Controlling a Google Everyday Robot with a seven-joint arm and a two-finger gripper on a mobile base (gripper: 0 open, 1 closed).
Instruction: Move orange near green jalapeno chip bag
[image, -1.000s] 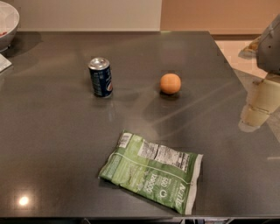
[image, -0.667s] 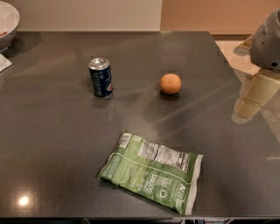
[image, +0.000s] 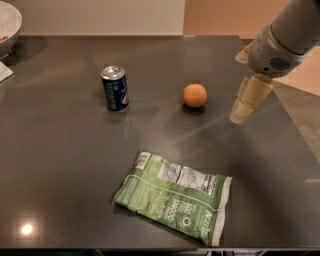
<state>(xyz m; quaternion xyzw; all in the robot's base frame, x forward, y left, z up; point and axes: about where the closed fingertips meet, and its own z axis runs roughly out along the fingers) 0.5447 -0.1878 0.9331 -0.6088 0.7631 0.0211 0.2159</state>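
Observation:
The orange (image: 194, 95) sits on the dark table (image: 60, 165), right of centre. The green jalapeno chip bag (image: 175, 194) lies flat near the front edge, label side up, below and slightly left of the orange. My gripper (image: 239, 116) hangs above the table to the right of the orange, a short way from it and touching nothing. It points down and to the left.
A blue soda can (image: 115, 88) stands upright left of the orange. A white bowl (image: 7, 25) sits at the far left corner, with a white scrap (image: 4, 71) below it. The table's right edge runs just beyond the gripper.
The gripper and arm have moved left, from the table's right edge in toward the orange. The orange, can and bag have not moved.

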